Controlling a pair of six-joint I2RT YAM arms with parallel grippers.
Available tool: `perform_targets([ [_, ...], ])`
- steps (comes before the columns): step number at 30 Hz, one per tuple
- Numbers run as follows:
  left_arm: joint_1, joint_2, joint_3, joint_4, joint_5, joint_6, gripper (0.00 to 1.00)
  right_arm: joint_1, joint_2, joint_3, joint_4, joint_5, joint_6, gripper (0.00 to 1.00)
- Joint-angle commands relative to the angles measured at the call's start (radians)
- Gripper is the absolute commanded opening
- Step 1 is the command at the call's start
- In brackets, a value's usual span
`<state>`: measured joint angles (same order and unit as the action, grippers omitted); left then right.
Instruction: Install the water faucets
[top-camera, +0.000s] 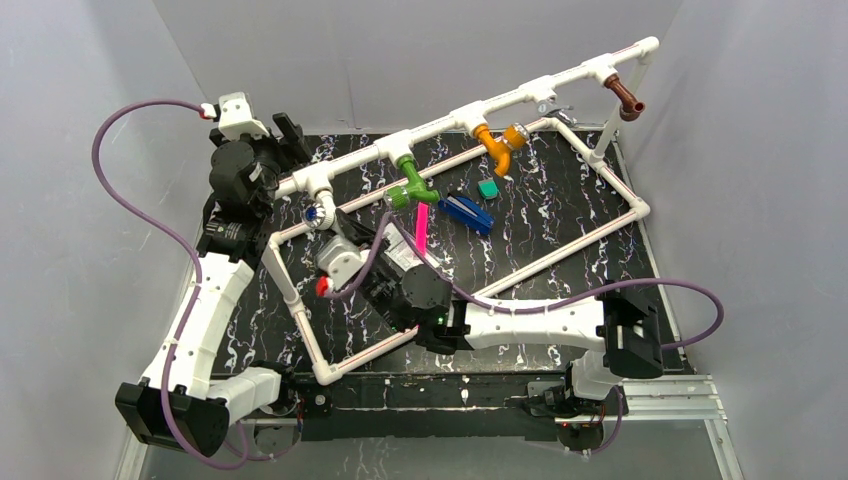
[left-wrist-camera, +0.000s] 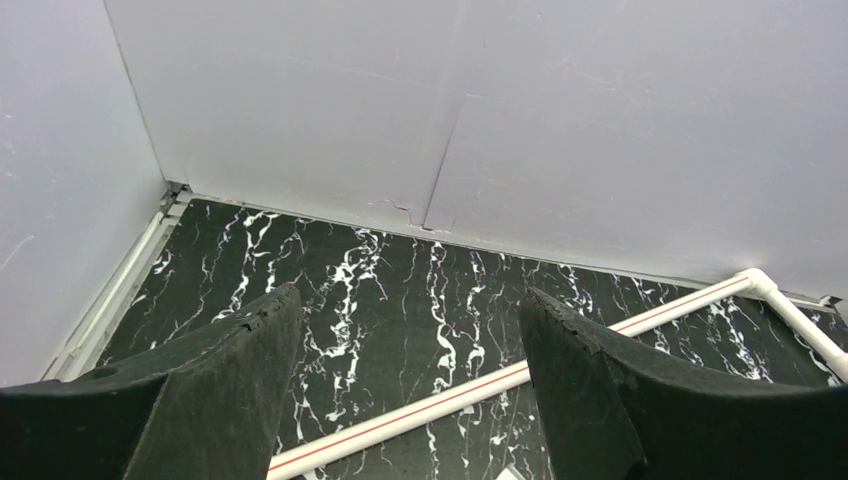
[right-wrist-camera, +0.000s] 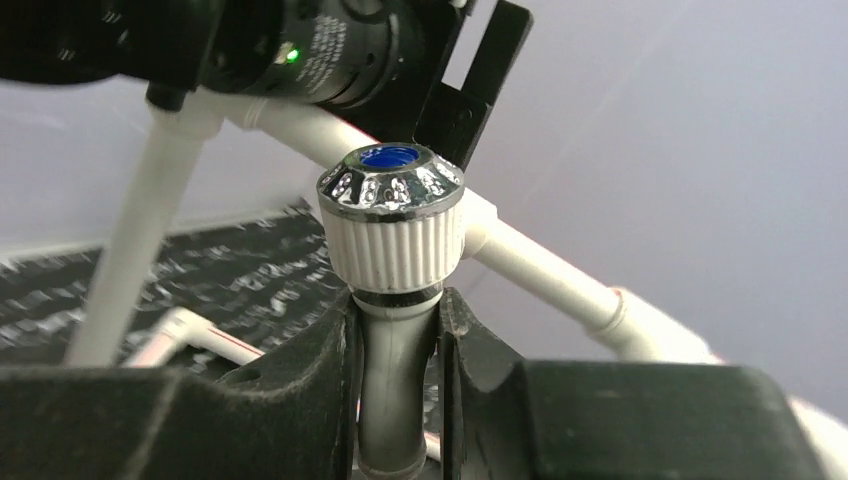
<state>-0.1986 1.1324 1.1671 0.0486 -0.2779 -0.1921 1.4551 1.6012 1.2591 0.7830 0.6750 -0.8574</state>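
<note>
While our right gripper (right-wrist-camera: 398, 335) clamped the white faucet (right-wrist-camera: 392, 220) just below the tee (top-camera: 318, 182) left of centre and our left gripper (left-wrist-camera: 405, 340) hung spread, we judged a tilted entry could jam it.

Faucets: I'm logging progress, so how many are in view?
4. Brown faucet at the pipe frame's right end; orange faucet and green faucet mid-rail; white faucet by the left tee, in the right gripper.

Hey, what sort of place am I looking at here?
Probably a robot lab test booth, not real plumbing: plain pale walls box in a black marbled table, and the white pipe frame standing on it carries a green faucet and an orange faucet.
</note>
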Motion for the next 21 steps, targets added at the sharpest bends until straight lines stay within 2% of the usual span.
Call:
perform_targets([
  [1,0.004,0.114,-0.135,-0.345,0.020,-0.020,0.77,-0.031,-0.079,-0.059,0.206,0.161,0.436,0.01],
  [6,0.004,0.078,-0.147,-0.320,0.030,-0.023,0.77,-0.049,-0.174,-0.156,0.270,0.237,0.698,0.01],
  [15,0.003,0.026,-0.173,-0.278,0.014,-0.029,0.78,-0.104,-0.352,-0.278,0.068,0.299,1.301,0.01],
  [17,0.004,0.033,-0.174,-0.280,0.009,-0.028,0.78,-0.106,-0.361,-0.285,0.067,0.286,1.343,0.01],
  [21,0.004,0.058,-0.163,-0.300,-0.001,-0.027,0.78,-0.105,-0.354,-0.274,0.071,0.260,1.310,0.01],
])
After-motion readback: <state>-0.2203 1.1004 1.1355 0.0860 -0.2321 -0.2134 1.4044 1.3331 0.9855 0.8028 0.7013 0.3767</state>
